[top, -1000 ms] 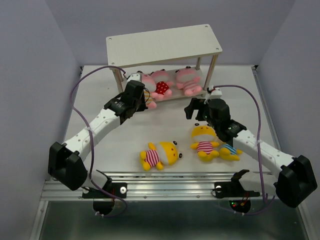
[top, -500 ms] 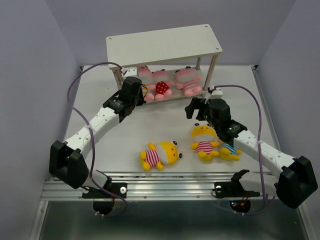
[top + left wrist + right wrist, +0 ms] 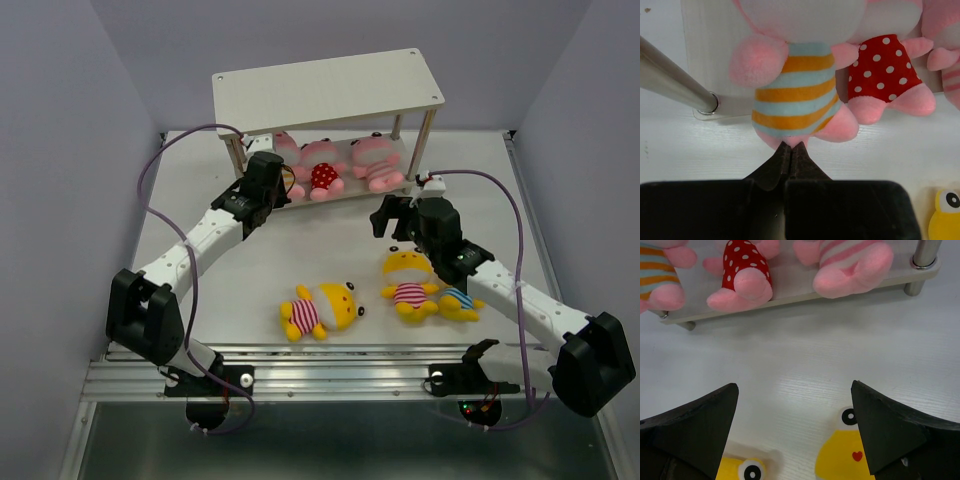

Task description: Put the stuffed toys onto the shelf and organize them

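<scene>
The shelf (image 3: 325,88) stands at the back, and three pink stuffed toys lie on its lower board (image 3: 710,40): an orange-and-blue striped one (image 3: 792,95), a red polka-dot one (image 3: 880,75) and a pink-striped one (image 3: 850,265). My left gripper (image 3: 791,146) is shut, with its tips against the bottom of the orange-striped toy and the toy's edge pinched between them. My right gripper (image 3: 795,395) hangs open over the table in front of the shelf. Three yellow toys lie on the table: one (image 3: 320,308) at the front middle, two (image 3: 408,280) (image 3: 455,300) under the right arm.
A metal shelf leg (image 3: 675,75) stands just left of the orange-striped toy, and another leg (image 3: 925,252) stands right of the pink-striped one. The shelf's top board carries nothing. Purple walls close in both sides.
My left gripper has moved forward to the shelf, and the orange-striped pink toy now lies farther onto the lower board. The right arm has not moved.
</scene>
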